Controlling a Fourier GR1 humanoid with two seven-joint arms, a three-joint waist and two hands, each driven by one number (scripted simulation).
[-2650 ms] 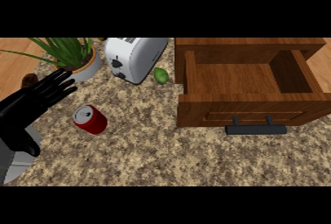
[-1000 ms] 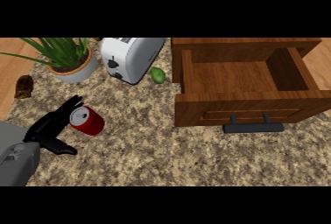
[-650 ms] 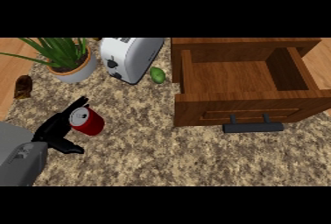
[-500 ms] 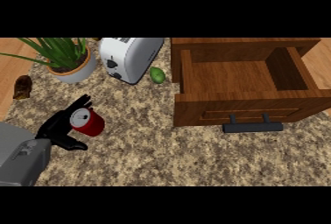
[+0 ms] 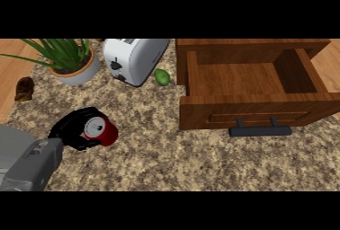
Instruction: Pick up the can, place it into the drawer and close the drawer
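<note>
Head view: can (image 5: 101,130) apparently w/in curled fingers (image 5: 78,117) of left hand (image 5: 69,130).

Curling round a red can (image 5: 103,130) with the left hand (image 5: 72,127), low on the speckled counter (image 5: 172,157). Standing open at the upper right, a wooden drawer (image 5: 252,83), dark handle (image 5: 260,130) facing outward. Sitting along the top: potted plant (image 5: 69,60), white toaster (image 5: 135,58), small green fruit (image 5: 162,77).
</note>
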